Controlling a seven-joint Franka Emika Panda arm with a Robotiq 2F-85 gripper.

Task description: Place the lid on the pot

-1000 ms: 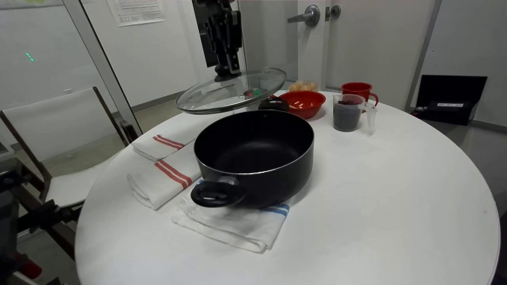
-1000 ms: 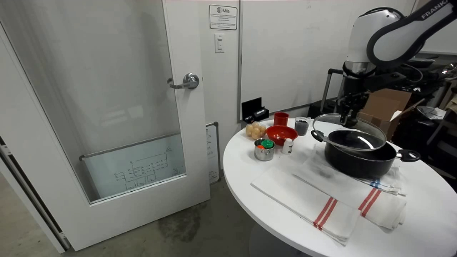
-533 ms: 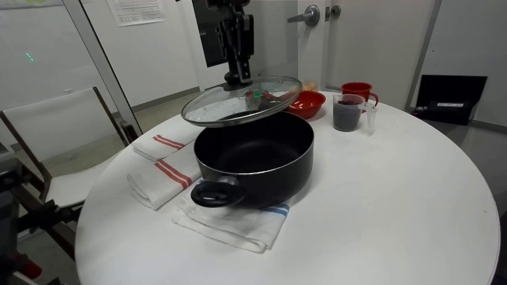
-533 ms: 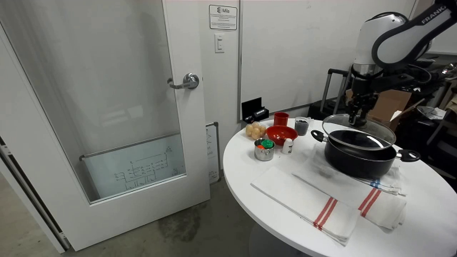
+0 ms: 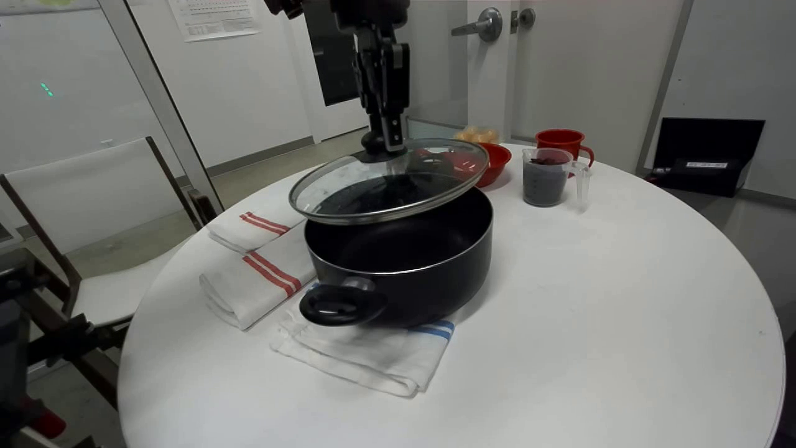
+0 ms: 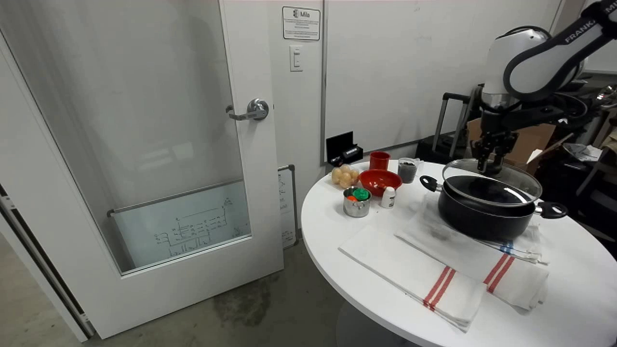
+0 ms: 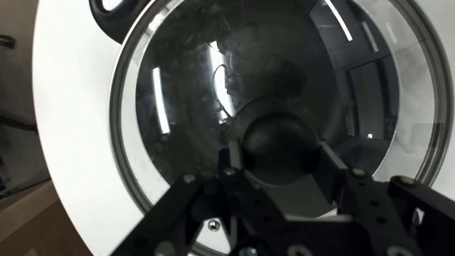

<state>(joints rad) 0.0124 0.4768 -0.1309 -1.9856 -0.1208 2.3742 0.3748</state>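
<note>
The lid (image 5: 398, 186) is round clear glass with a metal rim and a black knob; it also shows in an exterior view (image 6: 491, 185) and in the wrist view (image 7: 270, 71). My gripper (image 5: 385, 144) is shut on the knob, with one finger on each side of it (image 7: 279, 153). The lid hangs tilted just above the black pot (image 5: 416, 286), its right side higher in that view. It covers the far part of the opening; the near part stays open. The pot also shows in an exterior view (image 6: 482, 221). One pot handle (image 7: 121, 21) shows in the wrist view.
The pot stands on a blue-striped towel (image 5: 373, 361) on the white round table (image 5: 591, 323). Red-striped towels (image 5: 261, 280) lie beside it. A red bowl (image 6: 381, 182), clear measuring cup (image 6: 407, 171), red mug (image 6: 379, 161), metal cup (image 6: 356, 207) and white bottle (image 6: 388, 197) stand nearby.
My gripper has moved the lid downward and to the right in both exterior views, bringing it lower and further over the pot. The pot has not moved.
</note>
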